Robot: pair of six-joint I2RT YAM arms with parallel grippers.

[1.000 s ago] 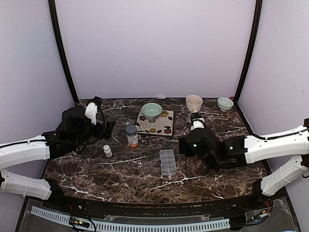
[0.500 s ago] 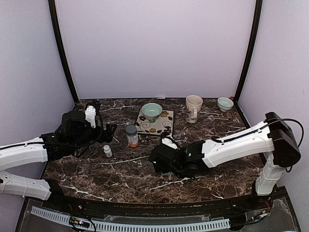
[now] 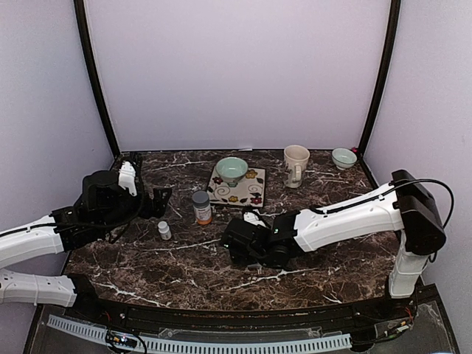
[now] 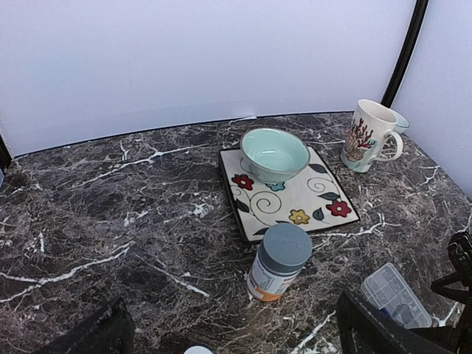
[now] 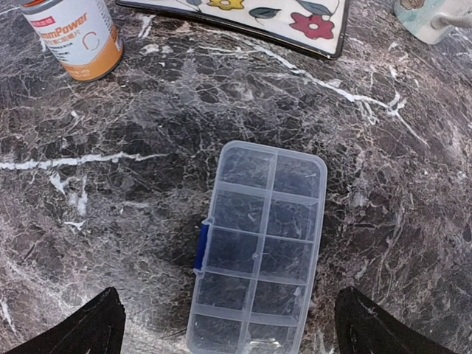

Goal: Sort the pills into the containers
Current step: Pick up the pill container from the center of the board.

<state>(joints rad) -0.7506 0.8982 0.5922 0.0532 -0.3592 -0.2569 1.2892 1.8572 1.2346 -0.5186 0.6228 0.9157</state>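
Observation:
The clear pill box (image 5: 258, 247) lies flat on the marble, lid shut, with a blue latch (image 5: 200, 245) on its left side. Its two rows of square compartments show through the lid. I cannot make out any pills for sure. My right gripper (image 5: 228, 295) is open and hovers right above the box, one finger on each side. In the top view the right gripper (image 3: 252, 247) hides the box. My left gripper (image 4: 232, 302) is open and empty, left of the box (image 4: 394, 293); it also shows in the top view (image 3: 157, 198).
An orange grey-capped bottle (image 3: 200, 207) (image 4: 279, 262) stands between the grippers. A tiny white bottle (image 3: 164, 230) stands left of it. Behind are a flowered plate (image 3: 254, 193) bearing a green bowl (image 3: 231, 168), a mug (image 3: 296, 162) and a small bowl (image 3: 344, 157).
My right arm has swung left from the right side and now sits over the pill box. My left gripper has drawn back a little to the left.

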